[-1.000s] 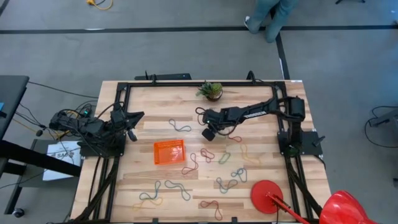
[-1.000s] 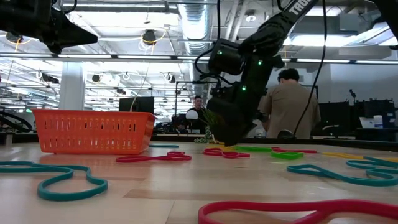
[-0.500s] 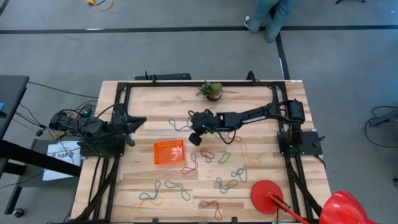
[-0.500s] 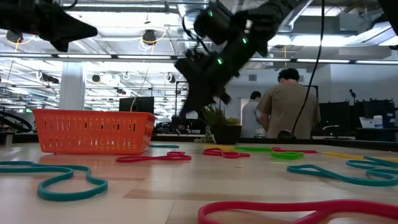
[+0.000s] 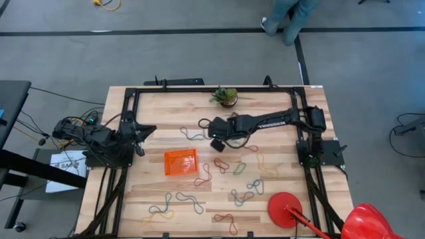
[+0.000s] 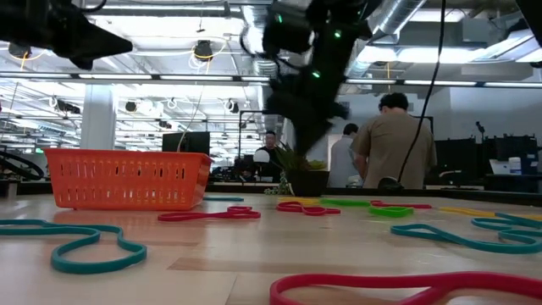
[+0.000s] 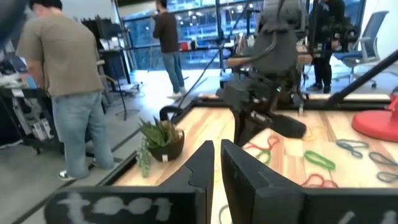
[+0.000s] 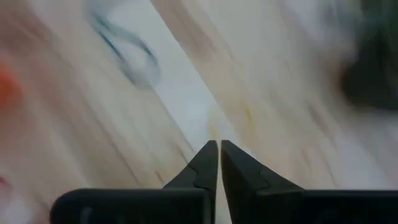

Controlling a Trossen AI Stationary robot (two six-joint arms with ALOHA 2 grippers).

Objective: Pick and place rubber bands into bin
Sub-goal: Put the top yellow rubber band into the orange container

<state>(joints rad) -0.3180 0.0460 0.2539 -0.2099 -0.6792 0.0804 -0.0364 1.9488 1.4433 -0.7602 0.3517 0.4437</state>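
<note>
The wooden table [image 5: 279, 106] is the biggest thing here, with a black frame around its edge. Two dark robot arms reach over it.

The right arm stretches from the right side toward the middle of the table. The right gripper [image 5: 217, 142] hangs above the wood, up off the table, between the small potted plant [image 5: 226, 97] and the bin. In the right wrist view its two fingers [image 8: 208, 163] sit almost together with only a thin slit between them, and nothing is held in them.

The left arm waits at the left edge of the table. The left gripper [image 5: 141, 131] is near the table's left side, and its fingers [image 7: 205, 167] are also nearly closed, with nothing in them.

A flat red round disc [image 5: 285, 208] lies near the front right corner.

The bin [image 5: 180, 162] is a small orange basket with mesh sides. It sits on the table a bit left of the middle. From the high view I cannot tell if any bands are inside it.

The rubber bands [image 5: 240, 168] are thin loops in red, green, blue and yellow. They lie all over the wood to the right of the bin and in front of it. One blue band [image 5: 192, 135] lies just behind the bin, near the right gripper.

People stand in the room behind the table [image 6: 389, 144].
</note>
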